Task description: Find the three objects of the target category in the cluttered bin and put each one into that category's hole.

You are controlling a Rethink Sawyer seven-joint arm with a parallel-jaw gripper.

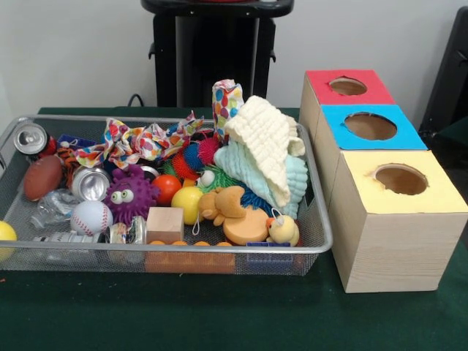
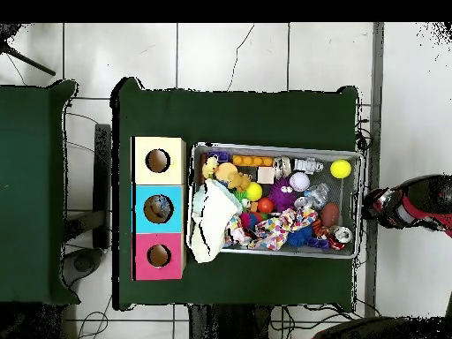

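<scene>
A wire mesh bin (image 1: 168, 248) (image 2: 274, 147) is packed with clutter: crushed cans (image 1: 31, 137) (image 1: 91, 183), a brown toy football (image 1: 42, 176), a baseball (image 1: 91, 216), a purple spiky toy with eyes (image 1: 129, 193), a wooden block (image 1: 164, 224), orange and yellow balls, an orange bear (image 1: 221, 202), a rubber duck (image 1: 283, 231) and piled cloths (image 1: 267, 150). Beside it stand three boxes with round holes, topped red (image 1: 322, 80), blue (image 1: 340, 135) and yellow (image 1: 365, 190). The red and black arm (image 2: 415, 201) shows only in the overhead view, outside the bin's short end by the cans and football.
A patterned cloth strip (image 1: 139, 142) drapes over the toys at the back of the bin. In the overhead view something lies inside the blue box's hole (image 2: 159, 208). A green cloth (image 1: 219, 314) covers the table. A second green table (image 2: 31, 185) stands beyond the boxes.
</scene>
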